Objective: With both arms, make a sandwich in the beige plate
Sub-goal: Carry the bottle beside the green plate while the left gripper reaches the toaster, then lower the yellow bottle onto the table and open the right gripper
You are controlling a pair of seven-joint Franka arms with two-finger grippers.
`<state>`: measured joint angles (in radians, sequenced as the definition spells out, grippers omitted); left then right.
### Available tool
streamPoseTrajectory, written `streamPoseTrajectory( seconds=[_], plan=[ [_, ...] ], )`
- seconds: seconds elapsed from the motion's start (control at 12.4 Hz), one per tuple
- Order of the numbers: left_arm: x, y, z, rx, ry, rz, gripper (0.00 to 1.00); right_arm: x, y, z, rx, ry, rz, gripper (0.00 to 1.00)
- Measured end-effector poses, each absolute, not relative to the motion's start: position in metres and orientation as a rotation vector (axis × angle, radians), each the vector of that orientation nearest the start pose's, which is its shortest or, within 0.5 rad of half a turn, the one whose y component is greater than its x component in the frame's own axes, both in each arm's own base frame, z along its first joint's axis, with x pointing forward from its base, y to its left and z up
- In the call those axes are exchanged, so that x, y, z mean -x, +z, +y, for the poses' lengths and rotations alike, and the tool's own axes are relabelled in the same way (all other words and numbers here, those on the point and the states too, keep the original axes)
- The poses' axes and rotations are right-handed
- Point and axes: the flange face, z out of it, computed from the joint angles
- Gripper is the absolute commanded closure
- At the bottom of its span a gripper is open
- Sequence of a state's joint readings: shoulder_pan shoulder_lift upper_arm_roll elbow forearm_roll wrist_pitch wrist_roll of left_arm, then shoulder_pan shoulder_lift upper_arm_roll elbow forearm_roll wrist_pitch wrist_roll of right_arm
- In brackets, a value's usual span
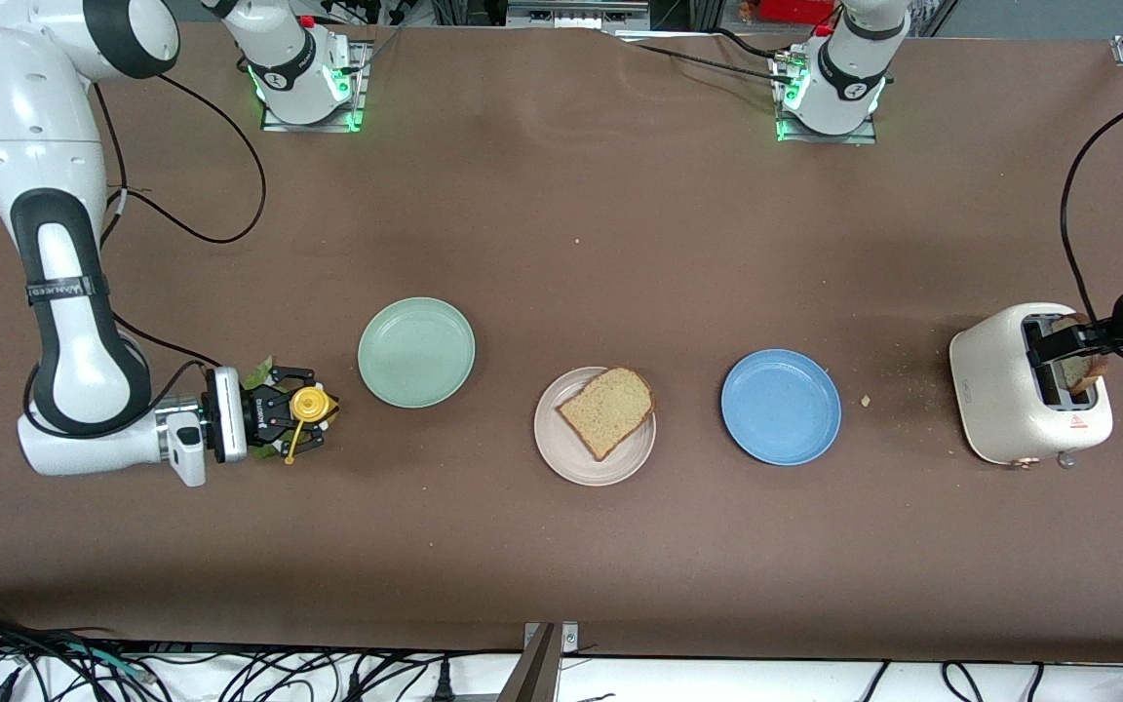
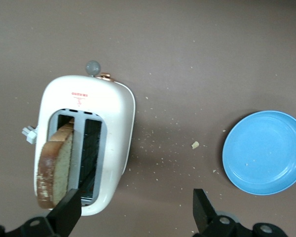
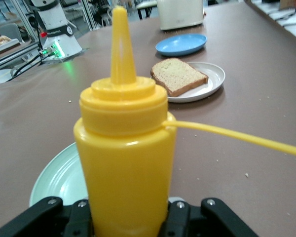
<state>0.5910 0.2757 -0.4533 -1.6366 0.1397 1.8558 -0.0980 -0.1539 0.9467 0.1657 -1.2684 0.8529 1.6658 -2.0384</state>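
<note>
Tan bread, one slice (image 1: 607,409), lies flat on the beige plate (image 1: 561,458) just below the middle of the front view, its brown crust reaching the plate's raised rim; nothing else of the sandwich is on it yet. A second slice (image 2: 54,168) stands upright in one slot of the white toaster (image 1: 995,409) at the right edge of that frame, its top sticking up out of the slot. I judge the bread light, soft and crumbly, so it wants a gentle pinch across its flat faces near the exposed top edge, then a straight lift clear of the slot; crumbs (image 2: 195,144) already dot the tabletop (image 1: 561,195) between the toaster and the blue plate (image 1: 781,407). The left gripper (image 2: 133,207) hangs over the toaster with its jaws wide apart, one finger close by the slice and the other out over bare tabletop, holding nothing. A pale green plate (image 1: 416,352) sits empty, toward the right arm's end of the tabletop from the beige one. At the left of the front view the right gripper (image 1: 296,421) has its jaws clamped on a yellow squeeze bottle (image 3: 124,163), its cap strap trailing to one side; a scrap of green leaf (image 1: 257,376) shows beside the gripper. The plastic bottle looks smooth and would give under too hard a squeeze.
</note>
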Motion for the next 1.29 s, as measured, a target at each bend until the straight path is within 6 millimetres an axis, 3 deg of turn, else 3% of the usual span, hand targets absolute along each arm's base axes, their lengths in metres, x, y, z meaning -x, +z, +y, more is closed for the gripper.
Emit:
streamPoseTrajectory(
  seconds=[0.16,0.32,0.73,0.89,0.97,1.05,1.29],
  plan=[
    [-0.620,0.467,0.134,3.066,0.045,-0.315,0.01,-0.700,0.159,0.058,1.372,-0.694,-1.567,1.00],
    [-0.620,0.460,0.152,3.043,0.039,-0.335,0.01,-0.696,0.139,0.058,1.355,-0.710,-1.566,1.00],
    [-0.621,0.437,0.180,3.056,0.047,-0.387,0.01,-0.695,0.134,0.053,1.359,-0.714,-1.559,1.00],
    [-0.622,0.437,0.178,3.059,0.045,-0.382,0.01,-0.695,0.131,0.046,1.368,-0.717,-1.549,0.80],
    [-0.622,0.437,0.177,3.059,0.044,-0.380,0.01,-0.694,0.129,0.043,1.372,-0.717,-1.544,0.66],
    [-0.622,0.438,0.177,3.060,0.043,-0.379,0.01,-0.693,0.126,0.042,1.375,-0.714,-1.539,0.58],
    [-0.623,0.438,0.175,3.061,0.041,-0.374,0.01,-0.691,0.123,0.042,1.361,-0.728,-1.555,0.53]
  ],
)
